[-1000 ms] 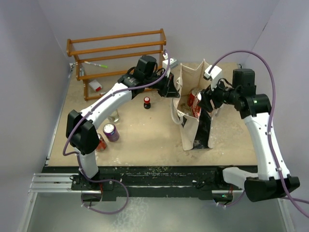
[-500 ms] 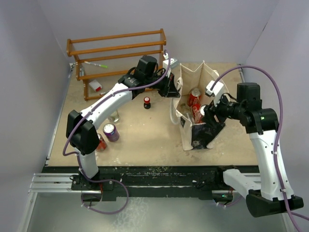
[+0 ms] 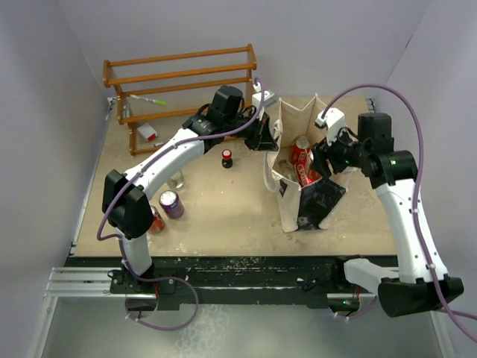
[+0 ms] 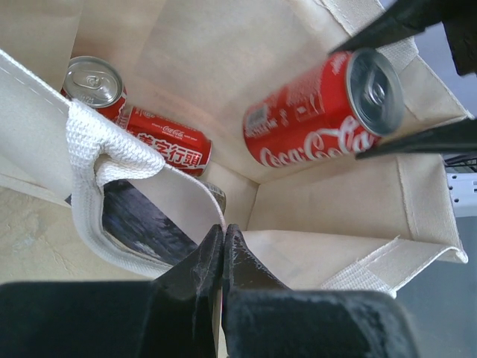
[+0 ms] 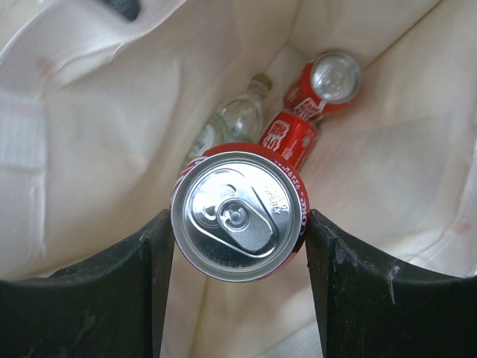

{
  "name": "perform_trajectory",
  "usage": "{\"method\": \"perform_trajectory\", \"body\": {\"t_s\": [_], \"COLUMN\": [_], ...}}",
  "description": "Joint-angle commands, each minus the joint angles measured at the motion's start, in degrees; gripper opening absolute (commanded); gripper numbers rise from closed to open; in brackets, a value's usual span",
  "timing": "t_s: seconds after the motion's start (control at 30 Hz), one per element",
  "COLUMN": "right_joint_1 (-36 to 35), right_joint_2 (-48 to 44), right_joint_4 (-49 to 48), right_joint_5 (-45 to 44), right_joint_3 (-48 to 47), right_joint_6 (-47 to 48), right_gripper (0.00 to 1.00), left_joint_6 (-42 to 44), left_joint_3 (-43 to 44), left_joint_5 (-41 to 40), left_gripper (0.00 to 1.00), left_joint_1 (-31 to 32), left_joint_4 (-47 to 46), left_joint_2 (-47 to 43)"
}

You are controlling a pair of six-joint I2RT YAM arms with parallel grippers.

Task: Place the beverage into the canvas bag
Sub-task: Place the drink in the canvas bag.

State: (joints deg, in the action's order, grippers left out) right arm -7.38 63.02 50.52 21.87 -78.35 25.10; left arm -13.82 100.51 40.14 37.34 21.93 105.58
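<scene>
The cream canvas bag (image 3: pixel 288 203) with a black side panel stands open at mid table. It also shows in the left wrist view (image 4: pixel 328 209) and the right wrist view (image 5: pixel 112 149). My left gripper (image 3: pixel 269 139) is shut on the bag's far left rim (image 4: pixel 216 224), near a strap handle (image 4: pixel 93 149). My right gripper (image 3: pixel 315 155) is shut on a red Coca-Cola can (image 5: pixel 237 216), the beverage, and holds it inside the bag's mouth above the bottom. The can also shows between the black fingers in the left wrist view (image 4: pixel 320 119).
Two red cans (image 5: pixel 335 78) (image 5: pixel 291 134) and a clear glass bottle (image 5: pixel 235 119) lie in the bag. On the table are a purple can (image 3: pixel 171 203), a red can (image 3: pixel 156 220), a glass (image 3: pixel 177 179), a small dark bottle (image 3: pixel 226 158) and a wooden rack (image 3: pixel 179 74).
My right gripper with the can swung down and right, then came back up toward the bag's middle. The bag's near side shifted with it. My left gripper kept its hold.
</scene>
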Motion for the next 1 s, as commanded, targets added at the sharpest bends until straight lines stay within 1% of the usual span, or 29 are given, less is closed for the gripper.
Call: {"method": "perform_trajectory", "body": {"t_s": [0.0,0.27,0.5,0.6,0.97], "right_joint_1": [0.2,0.2,0.2,0.2,0.2], "right_joint_2": [2.6,7.1,9.1,8.7,7.7], "right_joint_4": [-9.5,-9.9,-12.1,-15.2,-23.1], "right_joint_5": [-2.9,-6.1,-5.8,-6.8,-6.5], "right_joint_3": [-5.2,-4.6,-1.3,1.8,10.0], "right_joint_6": [-4.5,-4.9,-4.6,-2.4,-1.6], "right_gripper": [0.0,0.0,0.0,0.0,0.0], "left_joint_6": [1.8,2.8,3.1,3.0,3.0], "left_joint_3": [1.2,1.7,1.8,1.7,1.4], "left_joint_5": [1.2,0.9,0.8,0.9,1.0], "left_gripper": [0.0,0.0,0.0,0.0,0.0], "left_joint_1": [1.0,1.4,1.5,1.6,1.6], "left_joint_4": [-1.0,-0.8,-0.6,-0.7,-0.5], "left_joint_2": [0.1,0.1,0.1,0.3,0.1]}}
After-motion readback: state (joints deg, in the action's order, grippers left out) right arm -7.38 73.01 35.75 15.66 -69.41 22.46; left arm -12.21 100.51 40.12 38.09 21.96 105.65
